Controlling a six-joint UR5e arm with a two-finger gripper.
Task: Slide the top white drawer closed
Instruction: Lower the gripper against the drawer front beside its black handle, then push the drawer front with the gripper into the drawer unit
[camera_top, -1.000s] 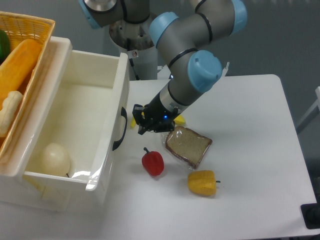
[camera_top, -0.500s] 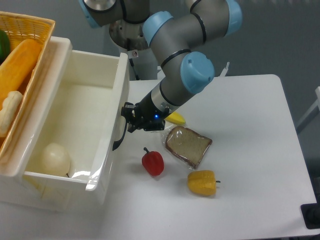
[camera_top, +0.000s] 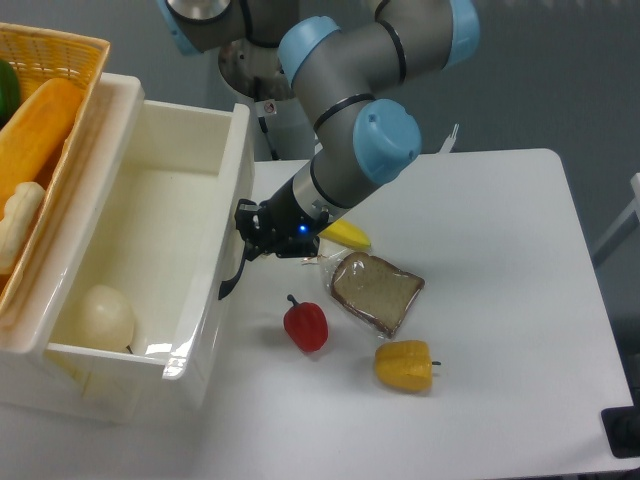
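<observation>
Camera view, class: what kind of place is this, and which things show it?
Probably a robotics lab with a pretend kitchen: a robot arm at a white table, toy peppers, bread and an open white drawer.

A: What's on the table from your end?

B: I see a white table (camera_top: 500, 330). On it lie a red bell pepper (camera_top: 306, 325), a bagged bread slice (camera_top: 376, 292) just beside it, and a yellow bell pepper (camera_top: 404, 366) near both.

A: Anything else?

B: A yellow item (camera_top: 345, 235) behind the bread; I can't identify it.
</observation>
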